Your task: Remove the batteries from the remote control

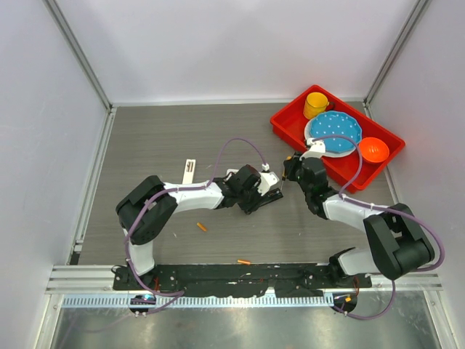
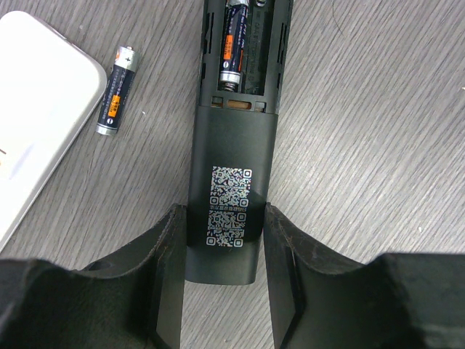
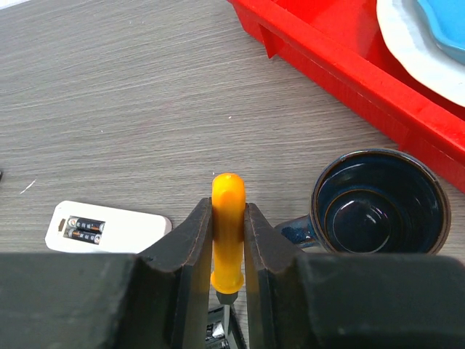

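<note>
The black remote (image 2: pixel 232 145) lies back up on the table with its battery bay open. One dark battery (image 2: pixel 234 43) with an orange band sits in the bay's left slot; the slot beside it looks empty. A second dark battery (image 2: pixel 116 91) lies loose on the table to the remote's left. My left gripper (image 2: pixel 223 214) is shut on the remote's near end; in the top view it (image 1: pixel 266 195) is mid-table. My right gripper (image 3: pixel 228 207) is shut on an orange-handled screwdriver (image 3: pixel 228 187), tip down over the remote. It (image 1: pixel 289 169) faces the left gripper.
A white remote (image 3: pixel 102 229) with two batteries in its open bay lies just beyond the black one. A dark blue mug (image 3: pixel 374 203) stands beside a red tray (image 1: pixel 285 125) holding a yellow cup, blue plate and orange bowl. Two small orange pieces (image 1: pixel 202 227) lie near the front edge.
</note>
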Action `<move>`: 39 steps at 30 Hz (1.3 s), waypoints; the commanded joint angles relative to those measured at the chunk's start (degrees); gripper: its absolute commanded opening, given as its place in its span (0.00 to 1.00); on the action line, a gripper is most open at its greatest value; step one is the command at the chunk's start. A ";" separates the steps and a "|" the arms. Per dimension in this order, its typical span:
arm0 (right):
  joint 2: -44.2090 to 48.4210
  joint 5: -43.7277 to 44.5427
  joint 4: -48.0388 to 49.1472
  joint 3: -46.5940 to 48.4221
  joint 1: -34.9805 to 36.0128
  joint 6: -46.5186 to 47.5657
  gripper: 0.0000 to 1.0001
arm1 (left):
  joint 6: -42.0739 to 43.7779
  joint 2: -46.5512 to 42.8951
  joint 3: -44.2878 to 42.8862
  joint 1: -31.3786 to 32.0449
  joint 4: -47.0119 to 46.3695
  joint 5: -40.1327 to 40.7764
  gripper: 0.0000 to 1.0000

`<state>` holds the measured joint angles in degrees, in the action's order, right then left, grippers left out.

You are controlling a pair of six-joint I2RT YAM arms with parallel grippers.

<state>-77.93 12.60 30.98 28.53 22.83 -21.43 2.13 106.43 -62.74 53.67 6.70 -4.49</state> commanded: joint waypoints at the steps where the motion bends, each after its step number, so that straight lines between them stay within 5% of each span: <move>1: -0.64 1.90 4.52 2.23 0.37 -0.89 0.02 | -0.81 3.08 1.04 2.40 7.36 -5.09 0.00; 22: -3.54 -3.46 3.73 2.40 0.64 -3.79 0.01 | -0.81 3.52 0.78 2.40 7.80 -4.83 0.00; 39: -1.34 4.80 8.39 -0.85 0.64 -1.42 0.01 | -0.90 3.96 0.34 2.49 8.15 -5.00 0.00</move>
<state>-80.60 14.85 35.22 27.99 23.16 -23.88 2.09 106.87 -63.59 53.78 7.84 -4.25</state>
